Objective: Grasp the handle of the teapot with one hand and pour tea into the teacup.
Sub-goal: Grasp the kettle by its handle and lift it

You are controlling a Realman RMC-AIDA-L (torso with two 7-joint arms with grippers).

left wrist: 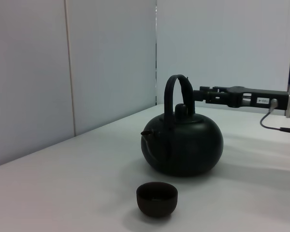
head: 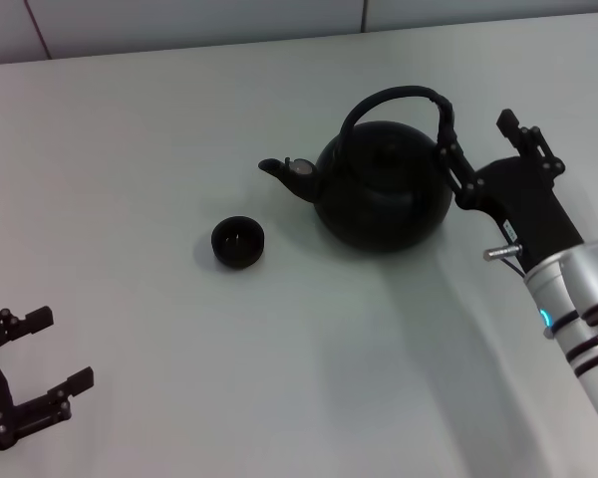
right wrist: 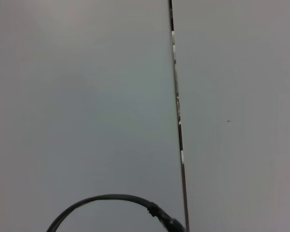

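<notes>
The glossy black teapot (head: pixel 384 189) stands upright on the white table, spout pointing to the left in the head view. Its arched handle (head: pixel 394 97) stands up over the lid, with the thicker section on the right side. The small black teacup (head: pixel 238 242) sits on the table just in front of the spout, apart from the pot. My right gripper (head: pixel 481 134) is open, right beside the thick side of the handle, one finger against it. The left wrist view shows the teapot (left wrist: pixel 183 142), the teacup (left wrist: pixel 157 198) and the right gripper (left wrist: pixel 217 94) at handle height. My left gripper (head: pixel 60 349) is open and idle at the near left.
The white table (head: pixel 279 378) stretches on all sides of the pot and cup. Pale wall panels (left wrist: pixel 106 63) with a vertical seam rise behind the table's far edge. The handle's arc (right wrist: pixel 106 198) shows low in the right wrist view against that wall.
</notes>
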